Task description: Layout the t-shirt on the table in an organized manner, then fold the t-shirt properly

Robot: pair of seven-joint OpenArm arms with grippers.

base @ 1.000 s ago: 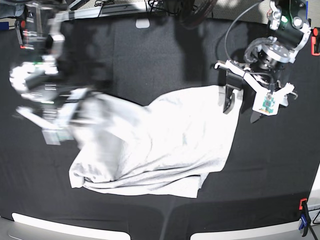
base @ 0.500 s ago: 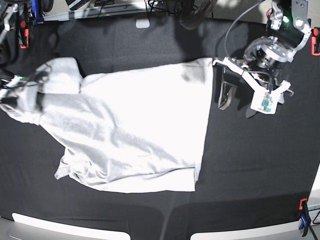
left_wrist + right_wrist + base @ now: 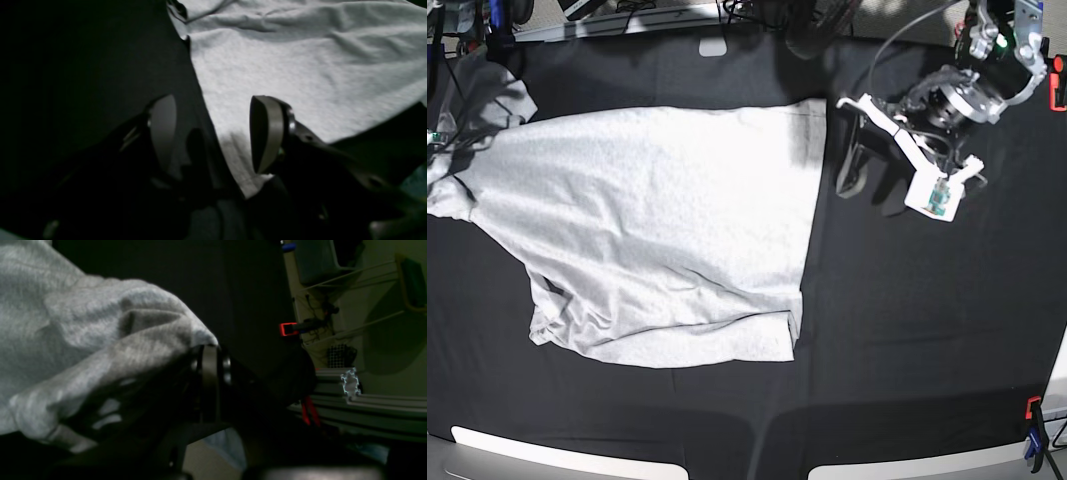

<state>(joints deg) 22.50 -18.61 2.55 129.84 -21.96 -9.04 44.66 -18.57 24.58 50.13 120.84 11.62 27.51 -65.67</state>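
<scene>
The light grey t-shirt point(image 3: 657, 220) lies spread across the black table point(image 3: 927, 330), plain side up, with its bottom left part rumpled. My left gripper point(image 3: 869, 185) hovers just right of the shirt's upper right corner. In the left wrist view this gripper point(image 3: 213, 133) is open and straddles the shirt's point(image 3: 283, 60) edge, one finger over cloth and the other over the table. In the right wrist view my right gripper point(image 3: 208, 386) is shut on bunched t-shirt point(image 3: 83, 333) fabric. In the base view that hold is at the table's far left edge.
A red clamp point(image 3: 1057, 85) sits at the table's right edge and a blue and red one point(image 3: 1032, 435) at the front right. Cables and a metal rail point(image 3: 367, 406) run beyond the back edge. A small white tag point(image 3: 712, 47) lies at the back.
The right arm has dragged the shirt far to the left, stretching it out flat. The left gripper moved left and back toward the shirt's corner, open.
</scene>
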